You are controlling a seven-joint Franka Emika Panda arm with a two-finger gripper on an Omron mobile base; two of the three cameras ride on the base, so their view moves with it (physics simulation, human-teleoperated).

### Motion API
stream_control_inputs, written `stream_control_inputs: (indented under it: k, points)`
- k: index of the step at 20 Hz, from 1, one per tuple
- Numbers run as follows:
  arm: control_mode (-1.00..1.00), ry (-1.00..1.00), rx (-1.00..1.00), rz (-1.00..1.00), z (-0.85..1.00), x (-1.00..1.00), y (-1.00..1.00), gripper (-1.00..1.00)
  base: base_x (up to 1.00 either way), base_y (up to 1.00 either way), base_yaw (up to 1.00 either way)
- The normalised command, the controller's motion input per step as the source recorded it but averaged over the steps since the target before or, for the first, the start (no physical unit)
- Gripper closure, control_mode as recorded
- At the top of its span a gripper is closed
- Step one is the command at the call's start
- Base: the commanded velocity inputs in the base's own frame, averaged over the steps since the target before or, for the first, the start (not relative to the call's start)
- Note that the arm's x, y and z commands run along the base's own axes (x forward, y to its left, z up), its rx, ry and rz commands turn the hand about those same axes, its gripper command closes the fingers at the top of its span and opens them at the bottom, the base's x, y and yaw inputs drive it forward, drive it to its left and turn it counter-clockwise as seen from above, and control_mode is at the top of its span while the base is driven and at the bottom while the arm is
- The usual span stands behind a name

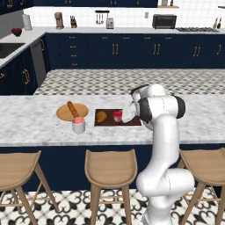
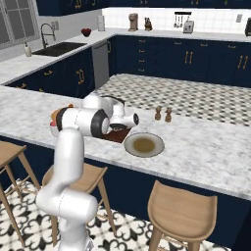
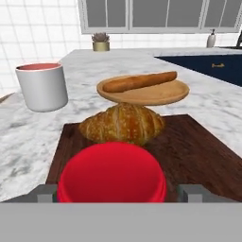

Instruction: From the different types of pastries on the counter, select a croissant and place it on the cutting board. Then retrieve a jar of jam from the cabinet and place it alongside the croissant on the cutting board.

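Centrally in the left base view, the small red-lidded jar of jam (image 1: 117,116) stands on the flat dark-brown wooden cutting board (image 1: 132,121), just beside the plump golden-brown croissant (image 1: 102,116). At the bottom of the hand view, the gripper (image 3: 112,193) flanks the jar; contact cannot be confirmed. Left of the board, a long brown baguette (image 1: 72,109) lies on a round tan wooden plate (image 1: 63,114) on the white marble desk (image 1: 30,123).

The counter (image 1: 35,121) is overlooked from behind by both base views; the cutting board (image 3: 198,156) is viewed low and close by the hand camera.
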Motion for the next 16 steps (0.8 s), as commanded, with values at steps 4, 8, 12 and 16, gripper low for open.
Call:
stream_control_inputs:
  k: [4, 8, 12, 16]
  points:
    - [-1.00, -0.01, -0.01, 0.00, 0.58, -0.23, 0.00, -1.00, 0.00, 0.00, 0.00]
    - [-1.00, -0.03, -0.01, 0.00, 0.66, -0.27, 0.00, -1.00, 0.00, 0.00, 0.00]
    - [-1.00, -0.06, -0.02, 0.00, 0.62, -0.31, 0.00, -1.00, 0.00, 0.00, 0.00]
    - [-1.00, -0.18, -0.01, 0.00, 0.16, -0.32, 0.00, -1.00, 0.00, 0.00, 0.00]
